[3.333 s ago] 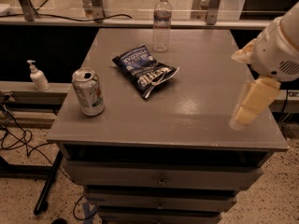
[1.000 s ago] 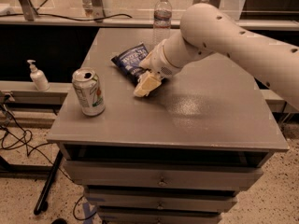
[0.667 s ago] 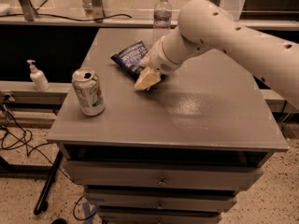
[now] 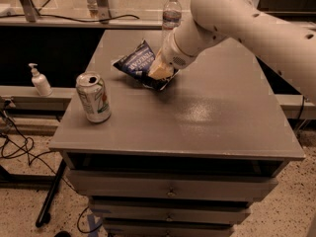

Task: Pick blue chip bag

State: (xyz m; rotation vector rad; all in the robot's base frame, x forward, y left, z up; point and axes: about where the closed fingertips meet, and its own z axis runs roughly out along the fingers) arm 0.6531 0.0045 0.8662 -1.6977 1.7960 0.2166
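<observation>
The blue chip bag, dark navy foil with white lettering, is at the back middle of the grey table. My gripper comes in from the upper right and is pressed into the bag's right half, with the cream fingers closed on the foil. The bag's left end tilts up off the tabletop and its right end is hidden under the gripper. My arm crosses the table's back right.
A silver-green soda can stands upright near the front left edge. A clear water bottle stands at the back edge behind the gripper. A soap dispenser sits on a low shelf to the left. Drawers are below the tabletop.
My gripper swung from the table's right side over to the bag, then settled onto its right half. The bag's left end has tipped up. The can and bottle have not moved.
</observation>
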